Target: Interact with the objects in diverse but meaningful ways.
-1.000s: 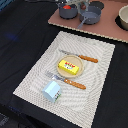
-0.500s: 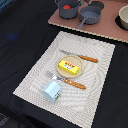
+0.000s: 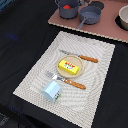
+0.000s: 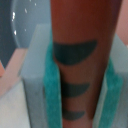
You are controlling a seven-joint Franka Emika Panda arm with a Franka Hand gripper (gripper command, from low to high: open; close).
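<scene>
The wrist view is filled by a brown sausage (image 4: 82, 30) with dark curved marks. It stands between the teal pads (image 4: 52, 87) of my gripper (image 4: 82, 95), which is shut on it. Neither arm nor gripper shows in the exterior view. There, a yellow packet with a red label (image 3: 69, 66) lies on a tan plate (image 3: 56, 70). A light blue carton (image 3: 52, 91) lies on its side near the front of the striped placemat (image 3: 95, 85). At the back, a grey pot (image 3: 68, 10) holds a red tomato (image 3: 66, 6).
A knife (image 3: 82, 57) lies behind the plate and a fork (image 3: 67, 80) in front of it. On the pink board (image 3: 107, 27) at the back stand a grey pan (image 3: 89, 15) and a pale bowl (image 3: 123, 17). A dark cloth surrounds the placemat.
</scene>
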